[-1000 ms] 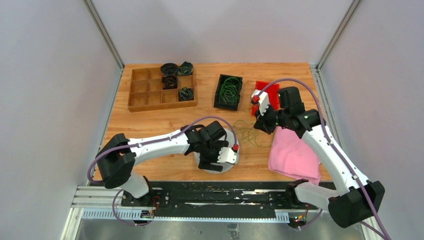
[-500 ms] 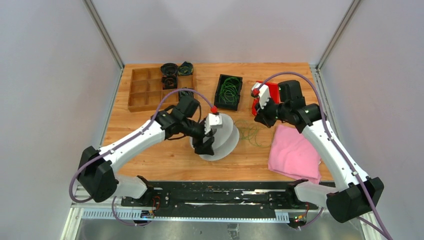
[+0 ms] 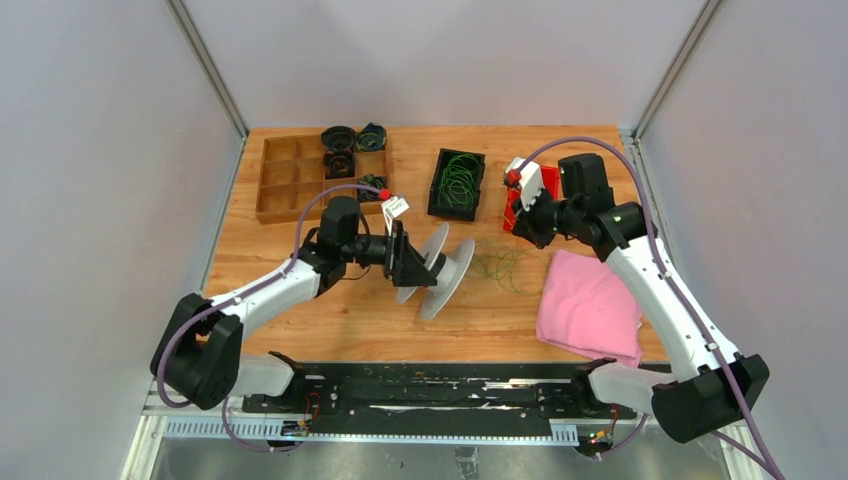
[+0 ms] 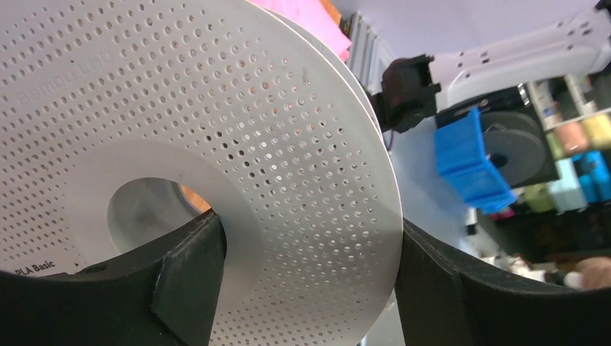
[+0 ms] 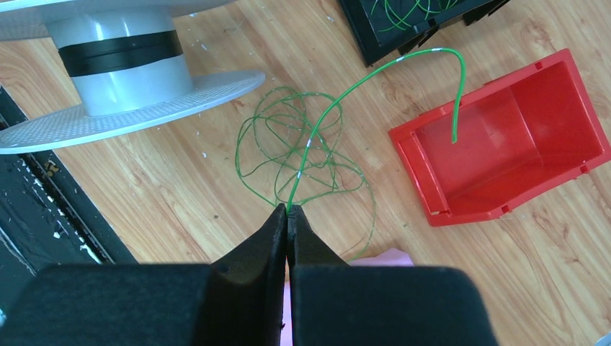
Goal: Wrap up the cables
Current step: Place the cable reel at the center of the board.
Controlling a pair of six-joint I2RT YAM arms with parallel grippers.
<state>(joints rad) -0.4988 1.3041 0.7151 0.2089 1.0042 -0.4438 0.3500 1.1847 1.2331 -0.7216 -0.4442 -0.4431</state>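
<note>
Top external view shows, at the left, the left end effector (image 3: 405,263) clamped on one flange of the grey spool (image 3: 452,278), lifted off the worktop (image 3: 330,320) and tipped on its side. Its wrist view shows one finger through the hub hole and the other at the rim. Printed there is "PLA Basic"; an embossed line higher up is too faint to read. Right of the spool the cables (image 3: 497,265) lie in loose loops on the wood. Further right, the right end effector (image 3: 522,225) is pinched shut on one green wire (image 5: 339,101), whose free end arcs over the red bin (image 5: 504,144). To start the wind well, I judge, steady the spool, lead that wire between the flanges onto the core, and use light tension so the loops do not snag.
</note>
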